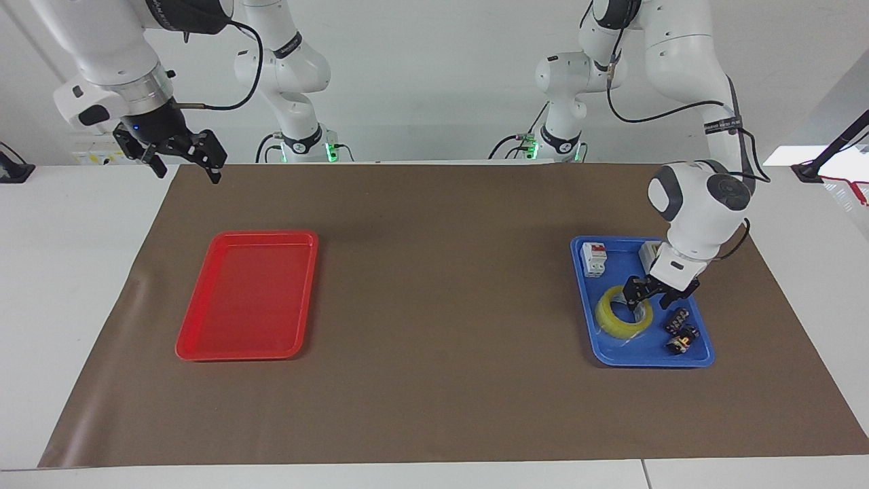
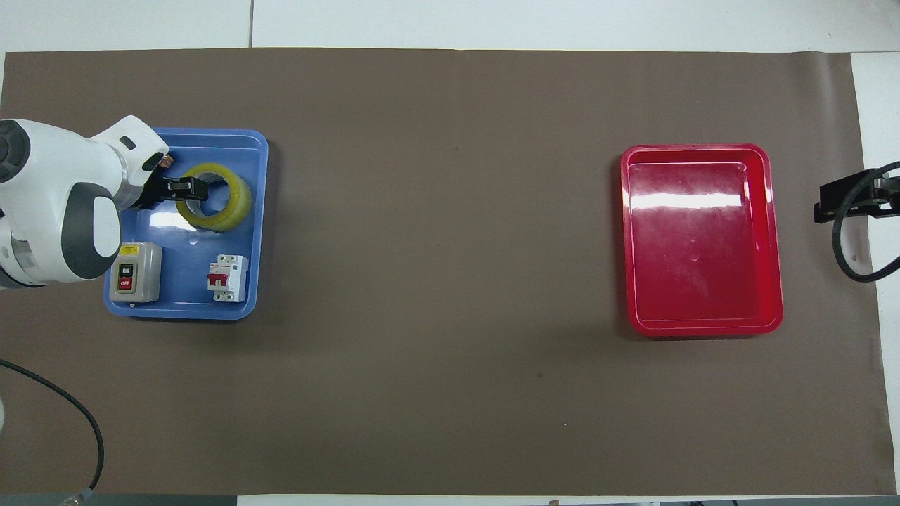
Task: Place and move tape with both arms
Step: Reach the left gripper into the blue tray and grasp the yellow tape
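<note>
The tape (image 1: 614, 320) is a yellow ring lying flat in the blue tray (image 1: 628, 352) at the left arm's end of the table; it also shows in the overhead view (image 2: 238, 200). My left gripper (image 1: 650, 299) is open and low over the tape. One finger is down in the ring's hole and the other is outside its wall. The left gripper also shows in the overhead view (image 2: 191, 190). My right gripper (image 1: 185, 161) is open and empty, and waits in the air over the table's edge at the right arm's end (image 2: 847, 200).
The blue tray (image 2: 184, 292) also holds a grey switch box (image 2: 135, 271), a white and red breaker (image 1: 594, 259) and small black connectors (image 1: 681, 329). An empty red tray (image 1: 248, 292) lies on the brown mat toward the right arm's end (image 2: 703, 239).
</note>
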`<state>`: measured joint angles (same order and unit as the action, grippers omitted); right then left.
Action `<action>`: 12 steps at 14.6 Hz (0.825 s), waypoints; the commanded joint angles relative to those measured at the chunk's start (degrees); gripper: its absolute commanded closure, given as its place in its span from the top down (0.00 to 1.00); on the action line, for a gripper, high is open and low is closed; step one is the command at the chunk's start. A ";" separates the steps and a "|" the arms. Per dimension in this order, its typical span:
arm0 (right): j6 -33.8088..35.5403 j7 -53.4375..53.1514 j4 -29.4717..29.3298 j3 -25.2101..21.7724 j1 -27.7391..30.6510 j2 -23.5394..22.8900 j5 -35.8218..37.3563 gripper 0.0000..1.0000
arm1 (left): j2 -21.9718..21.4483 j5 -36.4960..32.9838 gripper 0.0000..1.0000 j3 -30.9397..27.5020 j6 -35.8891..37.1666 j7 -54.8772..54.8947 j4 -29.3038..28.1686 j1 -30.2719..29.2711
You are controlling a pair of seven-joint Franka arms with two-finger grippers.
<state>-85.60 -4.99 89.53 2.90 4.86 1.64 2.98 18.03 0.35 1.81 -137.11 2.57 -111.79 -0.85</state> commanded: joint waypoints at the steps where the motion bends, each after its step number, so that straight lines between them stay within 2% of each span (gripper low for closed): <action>1: -0.62 1.39 0.74 0.18 0.68 0.56 -0.43 1.00 | 1.04 0.97 0.68 -0.14 -2.63 0.51 -0.62 0.24; 2: -0.62 1.39 0.74 0.09 0.68 0.56 -0.43 1.00 | 1.13 1.06 0.58 -0.14 -2.63 0.51 -0.62 0.24; 3: -0.62 1.39 0.74 0.09 0.68 0.56 -0.43 1.00 | 1.13 1.06 0.41 -0.14 -2.28 0.42 -0.53 0.15; 4: -0.62 1.39 0.74 0.09 0.68 0.47 -0.43 1.00 | 1.13 0.97 0.04 -0.23 -2.11 0.42 -0.53 0.06; 5: -0.62 1.39 0.74 0.09 0.68 0.47 -0.43 1.00 | 1.13 0.97 0.00 -0.14 -2.02 0.42 -0.53 -0.02; 12: -0.62 1.39 0.74 0.09 0.77 0.56 -0.43 1.00 | -0.18 1.06 0.00 -0.23 1.58 0.16 0.08 -0.11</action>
<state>-85.60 -4.99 89.53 2.85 4.86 1.64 2.98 19.42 0.35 1.81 -137.86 2.45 -111.64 -0.90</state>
